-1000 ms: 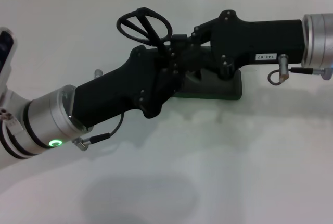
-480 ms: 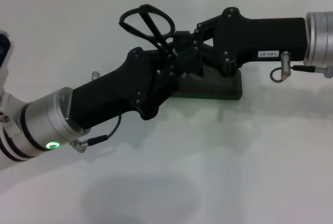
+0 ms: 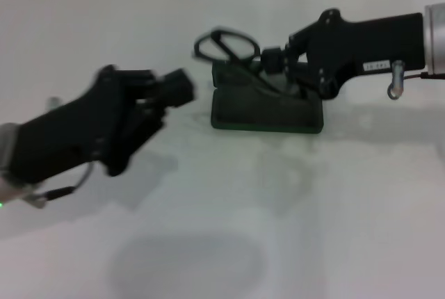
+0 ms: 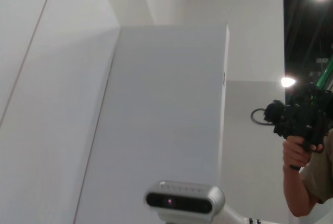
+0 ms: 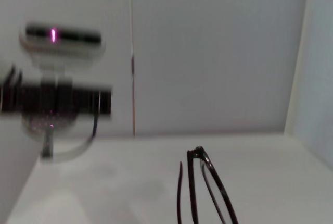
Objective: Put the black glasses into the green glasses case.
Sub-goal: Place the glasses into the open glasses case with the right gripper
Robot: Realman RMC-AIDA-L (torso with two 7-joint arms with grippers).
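Note:
The green glasses case (image 3: 268, 111) lies on the white table right of centre. The black glasses (image 3: 226, 45) hang over its far left corner, lenses sticking out to the left and thin temple arms slanting down toward the case. My right gripper (image 3: 268, 59) reaches in from the right and is shut on the glasses at the frame's end. In the right wrist view, part of the glasses (image 5: 208, 187) shows close up. My left gripper (image 3: 174, 87) is left of the case and apart from it, holding nothing I can see.
The white table (image 3: 229, 229) stretches bare in front of the case. A wall seam runs along the far edge. The left wrist view looks up at a white panel (image 4: 166, 104) and a person's arm (image 4: 304, 177).
The left arm has pulled back to the left, away from the glasses and case. The right gripper now holds the glasses alone and has shifted them right and lower over the case.

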